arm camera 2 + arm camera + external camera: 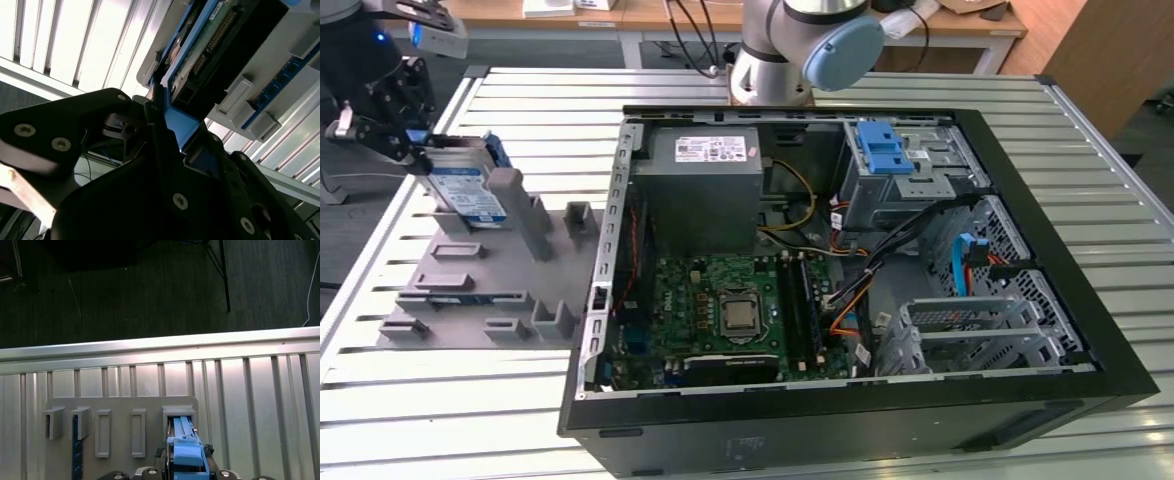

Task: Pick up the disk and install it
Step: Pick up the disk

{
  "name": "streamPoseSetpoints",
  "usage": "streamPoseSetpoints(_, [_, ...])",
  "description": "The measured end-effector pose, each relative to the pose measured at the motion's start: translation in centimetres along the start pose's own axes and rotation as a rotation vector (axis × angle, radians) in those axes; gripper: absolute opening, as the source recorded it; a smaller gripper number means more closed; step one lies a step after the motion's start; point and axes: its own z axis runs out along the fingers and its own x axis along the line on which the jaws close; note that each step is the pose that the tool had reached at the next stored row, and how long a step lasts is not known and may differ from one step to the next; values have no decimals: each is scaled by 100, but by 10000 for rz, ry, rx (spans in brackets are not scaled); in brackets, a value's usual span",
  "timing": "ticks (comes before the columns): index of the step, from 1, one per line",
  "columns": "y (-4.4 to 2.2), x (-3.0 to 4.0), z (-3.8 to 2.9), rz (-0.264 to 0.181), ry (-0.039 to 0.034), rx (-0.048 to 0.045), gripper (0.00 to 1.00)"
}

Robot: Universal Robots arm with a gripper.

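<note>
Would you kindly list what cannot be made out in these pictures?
Exterior view: the disk has its lower edge hidden in the gray holder.
Exterior view: the gripper hides with its own body where it meets the disk.
First wrist view: most of the disk is cut off by the picture's edge.
Exterior view: the drive cage hides its inside behind its walls.

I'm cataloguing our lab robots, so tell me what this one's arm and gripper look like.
The arm is a silver-grey metal tube with a light-blue round joint cap; thin black cables trail near its base. The gripper is matte black, its angular linkage plates studded with small silver screws.
</note>
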Motion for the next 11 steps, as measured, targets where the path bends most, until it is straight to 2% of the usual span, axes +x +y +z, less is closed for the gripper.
streamPoseSetpoints(4, [0, 5, 0, -367, 13, -12, 37])
streamPoseSetpoints(8, [0, 5, 0, -391, 14, -13, 37])
streamPoseSetpoints(11, [0, 6, 1, -702, 21, -20, 37])
